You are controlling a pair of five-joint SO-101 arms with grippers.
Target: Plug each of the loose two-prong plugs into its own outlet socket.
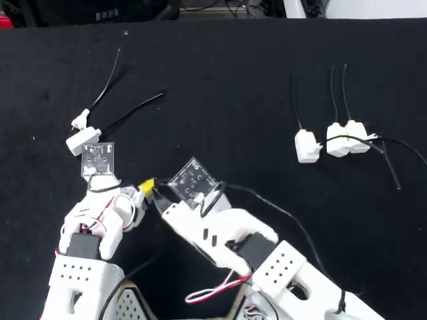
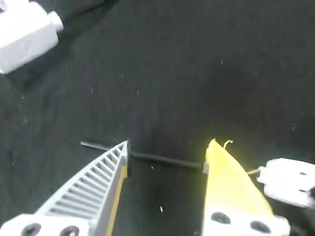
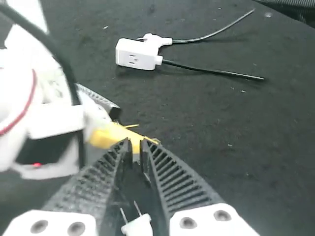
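Well, the plug (image 3: pixel 134 225) sits below the closed right fingers (image 3: pixel 170 184), lower centre.
Left fingers (image 2: pixel 231 184) gape astride a black cord (image 2: pixel 165 160); pulling it could wrench the plug askew.

Your high camera looks down over the whole bench (image 1: pixel 233 67) from six o'clock, while both wrist cameras sit close above it, sharing the white socket block (image 1: pixel 83 140) at nine o'clock.
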